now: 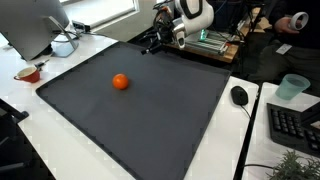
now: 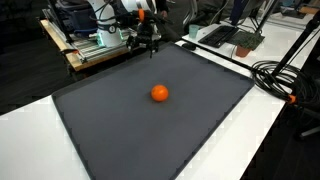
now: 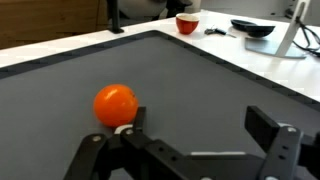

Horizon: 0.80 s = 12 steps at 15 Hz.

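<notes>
An orange ball point(image 1: 120, 82) lies alone on the dark grey mat point(image 1: 150, 120), also seen in an exterior view point(image 2: 159, 93) and in the wrist view point(image 3: 115, 104). My gripper point(image 1: 155, 42) hovers over the far edge of the mat, well away from the ball, and also shows in an exterior view point(image 2: 148, 40). In the wrist view its black fingers point(image 3: 200, 125) are spread wide with nothing between them. It is open and empty.
A red cup point(image 1: 27, 73) and a monitor base sit on the white table beside the mat. A computer mouse point(image 1: 239, 95), a keyboard point(image 1: 295, 125) and a teal cup point(image 1: 291, 87) lie on the other side. Cables point(image 2: 285, 80) run along the table edge.
</notes>
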Motion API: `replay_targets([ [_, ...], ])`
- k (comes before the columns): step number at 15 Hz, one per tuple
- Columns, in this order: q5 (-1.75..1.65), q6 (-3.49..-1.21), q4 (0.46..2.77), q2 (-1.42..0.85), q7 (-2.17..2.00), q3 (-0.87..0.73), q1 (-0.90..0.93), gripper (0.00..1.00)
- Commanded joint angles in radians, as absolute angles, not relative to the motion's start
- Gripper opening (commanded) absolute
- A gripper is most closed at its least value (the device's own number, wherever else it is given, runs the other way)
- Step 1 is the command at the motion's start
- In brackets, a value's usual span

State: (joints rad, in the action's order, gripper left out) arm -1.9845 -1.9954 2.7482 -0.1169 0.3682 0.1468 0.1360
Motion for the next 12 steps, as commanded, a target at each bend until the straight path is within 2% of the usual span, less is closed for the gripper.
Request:
replay_targets([
  [1,-2.243,-2.164,2.748,-0.115,0.414,0.078,0.063,1.00],
  [6,-2.653,-2.338,2.743,-0.097,0.353,-0.002,-0.011,1.00],
  [7,-2.534,-2.346,2.741,-0.074,0.407,0.054,0.050,1.00],
  [12,-2.521,-2.322,2.747,-0.091,0.380,0.046,0.047,1.00],
])
